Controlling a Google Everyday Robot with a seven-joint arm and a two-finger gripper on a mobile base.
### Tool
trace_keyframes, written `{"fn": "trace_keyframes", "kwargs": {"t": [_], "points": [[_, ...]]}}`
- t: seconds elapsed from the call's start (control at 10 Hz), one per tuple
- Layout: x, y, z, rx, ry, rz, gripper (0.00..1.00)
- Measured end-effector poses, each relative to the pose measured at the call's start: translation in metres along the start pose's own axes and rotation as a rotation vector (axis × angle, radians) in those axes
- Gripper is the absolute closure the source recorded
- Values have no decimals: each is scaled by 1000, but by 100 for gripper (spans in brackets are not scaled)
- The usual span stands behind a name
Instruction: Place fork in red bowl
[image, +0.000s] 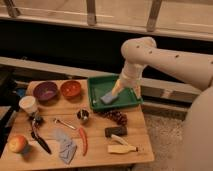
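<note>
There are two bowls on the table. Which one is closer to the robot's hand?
The red bowl. It sits beside the green tray, over which the hand hangs; the purple bowl is on the red one's far side, farther away.

The thin silver fork (65, 124) is lying in front of the round orange-red bowl (71, 89); the gripper (126, 90) is hanging over the green plastic tray (99, 85), right of that bowl.
</note>
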Motion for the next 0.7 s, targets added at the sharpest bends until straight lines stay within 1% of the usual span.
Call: {"fn": "trace_keyframes", "kwargs": {"t": [0.1, 0.2, 0.3, 0.5, 0.6, 0.7], "points": [[4, 23, -2, -10, -8, -36, 23], [3, 22, -2, -3, -13, -36, 23], [3, 19, -2, -2, -12, -32, 23], [4, 23, -2, -4, -11, -36, 23], [5, 21, -2, 4, -13, -39, 23], [5, 26, -3, 15, -24, -62, 23]]}}
